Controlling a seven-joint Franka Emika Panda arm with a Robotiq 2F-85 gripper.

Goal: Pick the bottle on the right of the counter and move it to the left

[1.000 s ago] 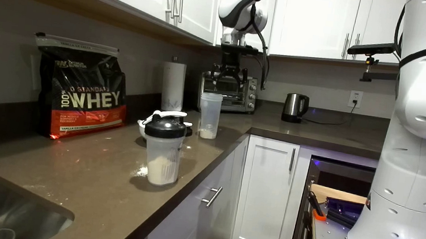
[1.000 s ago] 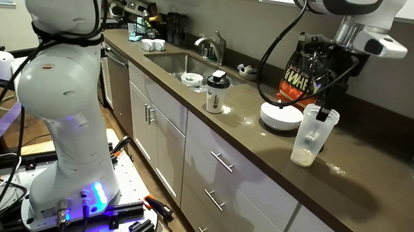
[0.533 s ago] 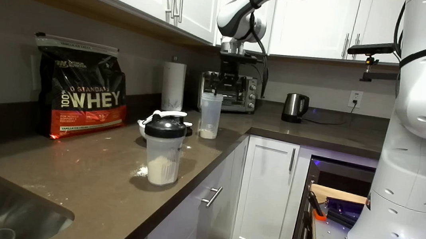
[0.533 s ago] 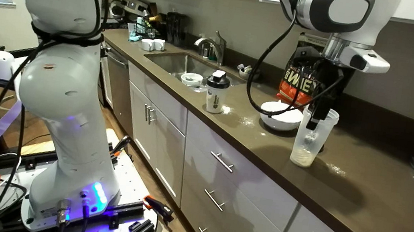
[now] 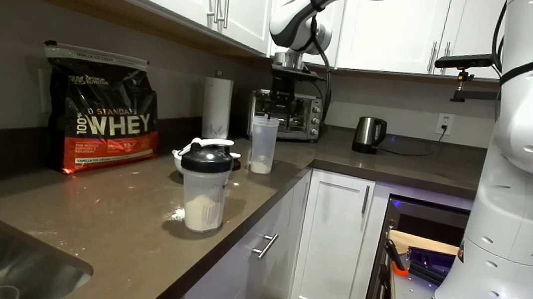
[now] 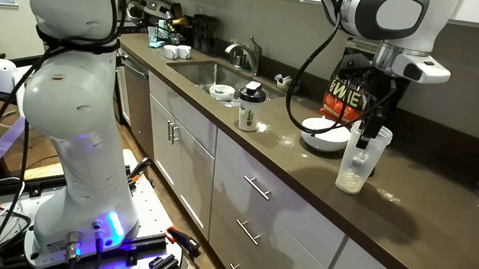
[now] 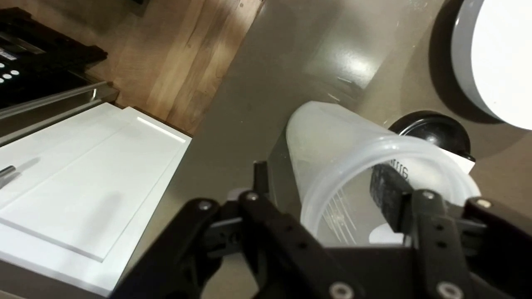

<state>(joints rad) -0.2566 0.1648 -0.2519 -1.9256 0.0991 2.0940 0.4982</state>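
Just lowered the spread gripper (image 7: 322,182): in the wrist view, set one finger (image 7: 261,180) left of the bottle (image 7: 330,139), the other seemingly inside its mouth. Left it upright, ungripped on the counter (image 6: 452,221), probably ready to pinch.

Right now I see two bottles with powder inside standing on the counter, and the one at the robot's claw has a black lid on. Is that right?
Not quite: the bottle at the gripper has no lid on; the wrist view shows its open top. The rest holds: it and the black-lidded shaker stand on the counter with powder inside.
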